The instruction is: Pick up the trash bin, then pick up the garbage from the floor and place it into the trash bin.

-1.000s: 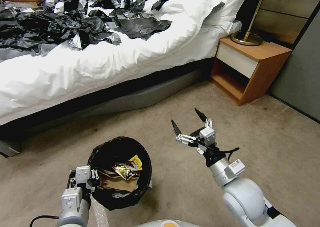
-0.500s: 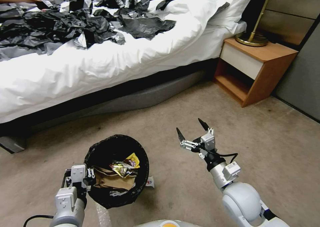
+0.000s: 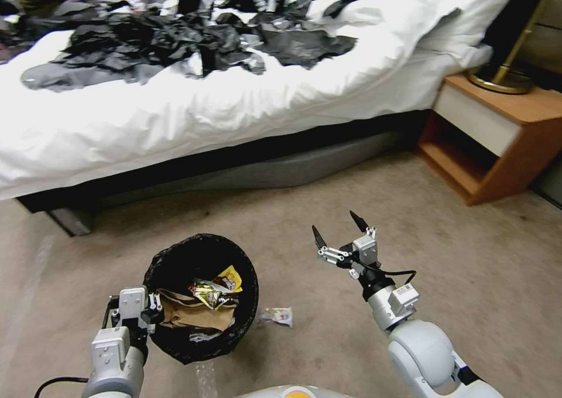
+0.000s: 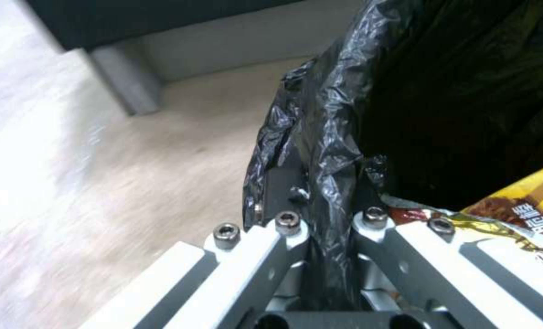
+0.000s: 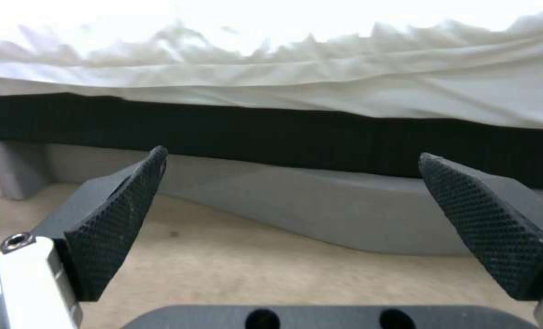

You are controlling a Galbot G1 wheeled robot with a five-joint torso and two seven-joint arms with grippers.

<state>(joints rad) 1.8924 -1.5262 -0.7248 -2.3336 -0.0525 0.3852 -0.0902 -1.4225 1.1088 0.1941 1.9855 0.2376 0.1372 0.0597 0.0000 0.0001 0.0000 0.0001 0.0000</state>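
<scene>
Pinching the liner-wrapped rim, the left gripper [image 4: 320,205] holds the trash bin [image 3: 202,251] by its near-left edge; wrappers and brown paper lie inside. Just beyond the bin's far side from that gripper, a small packet [image 3: 276,315] lies on bare carpet. Spread wide and holding nothing, the right gripper [image 3: 339,233] hovers over open floor, the bed [image 3: 175,123] ahead of it.
</scene>
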